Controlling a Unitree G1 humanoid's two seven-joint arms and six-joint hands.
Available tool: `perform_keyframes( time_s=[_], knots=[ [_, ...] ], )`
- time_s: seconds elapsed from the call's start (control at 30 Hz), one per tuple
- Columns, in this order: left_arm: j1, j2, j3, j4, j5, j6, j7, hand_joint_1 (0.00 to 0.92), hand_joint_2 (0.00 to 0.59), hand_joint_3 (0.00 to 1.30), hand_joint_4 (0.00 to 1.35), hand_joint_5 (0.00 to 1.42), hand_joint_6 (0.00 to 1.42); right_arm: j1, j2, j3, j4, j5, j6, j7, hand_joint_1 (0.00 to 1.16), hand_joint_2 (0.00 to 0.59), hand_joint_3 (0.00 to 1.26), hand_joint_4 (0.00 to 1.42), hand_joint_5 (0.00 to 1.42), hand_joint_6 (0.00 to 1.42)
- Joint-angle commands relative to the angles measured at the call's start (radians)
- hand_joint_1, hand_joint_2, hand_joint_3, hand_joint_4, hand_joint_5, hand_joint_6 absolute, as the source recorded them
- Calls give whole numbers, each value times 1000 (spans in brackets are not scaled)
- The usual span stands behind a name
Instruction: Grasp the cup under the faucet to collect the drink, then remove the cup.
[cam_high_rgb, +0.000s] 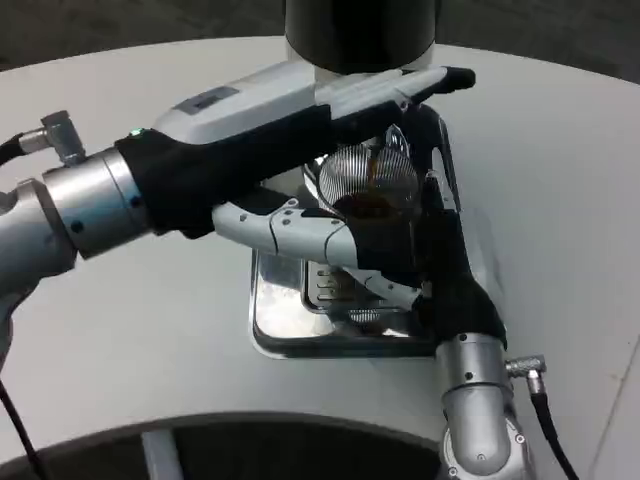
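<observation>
A clear ribbed cup (368, 172) stands under the black dispenser (360, 35), over a shiny metal drip tray (285, 325). Dark drink (375, 206) shows inside the cup. My right hand (440, 255) comes up from the lower right and is open around the cup's right side; much of the hand is dark and partly hidden. My left hand (300, 120) reaches in from the left above the cup. Its long fingers (430, 82) stretch out straight to the foot of the dispenser, and its thumb (290, 230) lies lower, in front of the cup. It holds nothing.
The round white table (560, 180) spreads out on all sides of the tray. The slotted grate (325, 285) of the tray lies just in front of the cup. My left forearm (70, 200) crosses the table's left half.
</observation>
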Motion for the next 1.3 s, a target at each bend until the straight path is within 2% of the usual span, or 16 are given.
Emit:
perform_keyframes(
  time_s=[0.03,0.2,0.23,0.43,0.53,0.67,0.73,0.8,1.1,1.3],
  knots=[
    [54,-23,77,5,-22,-72,78,0,127,0,0,0,0,6,13,2,28,18,-4,-6,811,194,0,2,24,70],
    [83,-51,156,7,-51,-90,159,0,146,0,0,16,0,-4,16,5,45,37,-10,5,823,192,0,30,47,96],
    [89,-50,164,6,-55,-88,165,0,148,0,0,18,0,-9,16,5,52,42,-13,10,837,193,28,102,104,148],
    [123,-32,185,-18,-74,-82,158,0,151,0,0,20,0,-40,22,3,109,66,-26,8,923,194,170,293,298,393],
    [143,-31,202,-25,-92,-75,166,0,152,0,0,24,0,-56,26,-8,147,85,-52,-1,995,211,312,479,464,595],
    [161,-28,211,-35,-92,-67,161,0,153,0,0,28,0,-68,35,-25,174,84,-104,-61,1089,201,453,607,701,914],
    [166,-28,212,-39,-91,-64,161,0,153,0,0,30,0,-68,39,-27,177,79,-120,-90,1142,166,530,682,799,1071],
    [170,-28,212,-43,-89,-60,163,0,152,0,0,31,0,-66,41,-25,176,69,-137,-120,1151,135,589,753,866,1162],
    [182,-31,213,-53,-89,-42,165,0,151,0,0,20,0,-36,38,-4,106,35,-160,-170,1162,109,687,851,946,1298],
    [202,-31,221,-68,-93,-33,169,0,152,0,0,13,0,-6,25,17,43,35,-160,-119,1162,108,704,887,976,1344]
  ],
)
